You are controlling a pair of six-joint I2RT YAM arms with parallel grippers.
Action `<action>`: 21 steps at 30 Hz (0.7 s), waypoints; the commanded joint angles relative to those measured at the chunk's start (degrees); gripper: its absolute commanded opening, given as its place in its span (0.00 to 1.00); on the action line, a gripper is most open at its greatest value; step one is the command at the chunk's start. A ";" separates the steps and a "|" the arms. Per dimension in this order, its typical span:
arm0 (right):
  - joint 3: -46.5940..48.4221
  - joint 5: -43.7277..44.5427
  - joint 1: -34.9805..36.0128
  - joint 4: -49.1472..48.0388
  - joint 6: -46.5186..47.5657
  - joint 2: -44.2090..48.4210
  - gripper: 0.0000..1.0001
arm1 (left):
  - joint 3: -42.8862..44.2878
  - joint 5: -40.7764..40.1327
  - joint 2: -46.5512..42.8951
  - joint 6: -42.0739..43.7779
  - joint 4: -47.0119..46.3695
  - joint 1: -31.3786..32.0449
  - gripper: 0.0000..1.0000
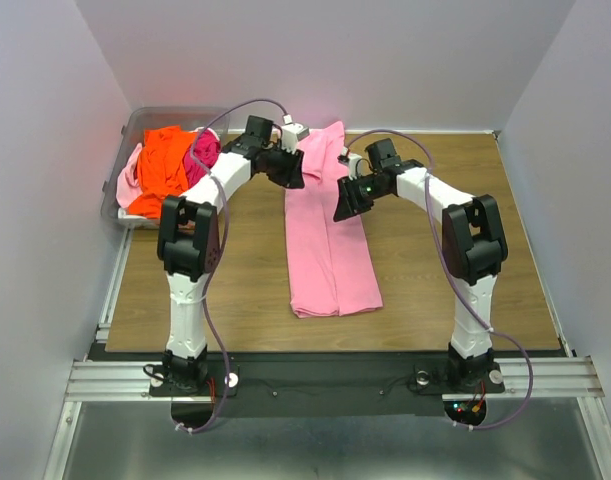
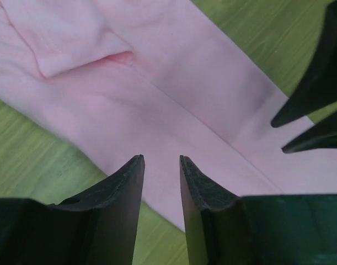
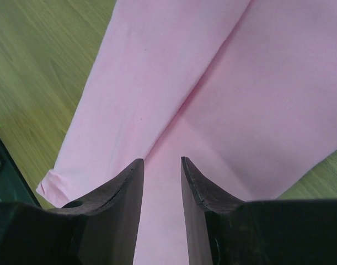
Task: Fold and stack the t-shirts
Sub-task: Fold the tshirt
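Observation:
A light pink t-shirt [image 1: 330,250] lies on the wooden table, folded lengthwise into a long strip. My left gripper [image 1: 290,172] hovers over its far left edge, open and empty; in the left wrist view the gripper [image 2: 161,159] is above the shirt [image 2: 174,83] by a folded sleeve. My right gripper [image 1: 345,205] hovers over the strip's right side, open and empty; in the right wrist view the gripper [image 3: 159,160] is above the centre crease of the shirt [image 3: 212,83]. An orange shirt [image 1: 163,165], a hot pink one [image 1: 205,150] and a pale pink one [image 1: 128,178] lie crumpled in the bin.
The clear plastic bin [image 1: 135,125] stands at the far left corner of the table [image 1: 435,270]. White walls close in the back and both sides. The right gripper's fingers [image 2: 317,94] show at the right of the left wrist view.

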State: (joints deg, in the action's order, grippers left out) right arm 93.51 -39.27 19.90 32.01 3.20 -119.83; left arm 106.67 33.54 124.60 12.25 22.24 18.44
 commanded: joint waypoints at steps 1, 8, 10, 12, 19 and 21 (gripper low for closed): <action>1.40 2.44 0.23 -3.27 0.84 -1.54 0.38 | -8.57 2.76 -5.50 1.37 -2.46 1.69 0.42; 4.75 3.41 0.14 -5.99 -1.53 -5.94 0.38 | -8.34 -0.75 -0.50 -1.35 -4.75 1.69 0.40; 4.57 3.06 0.23 -6.61 -2.06 -6.73 0.38 | -6.40 -1.89 2.30 -1.53 -4.14 1.60 0.40; 4.22 3.23 0.23 -7.66 -2.85 -7.61 0.38 | -3.77 -3.39 4.07 -1.35 -2.74 1.17 0.40; 7.11 6.66 0.23 -9.68 -6.71 -11.30 0.38 | 2.57 -5.68 9.25 1.89 1.84 -1.56 0.39; 8.43 4.92 0.23 -9.69 -7.51 -11.57 0.39 | 3.98 -4.98 9.09 3.83 3.15 -1.65 0.40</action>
State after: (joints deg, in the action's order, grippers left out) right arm 98.80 -35.55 19.94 25.93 -2.15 -129.58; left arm 107.31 30.28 133.32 12.29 21.26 17.72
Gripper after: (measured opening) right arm 0.381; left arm 0.389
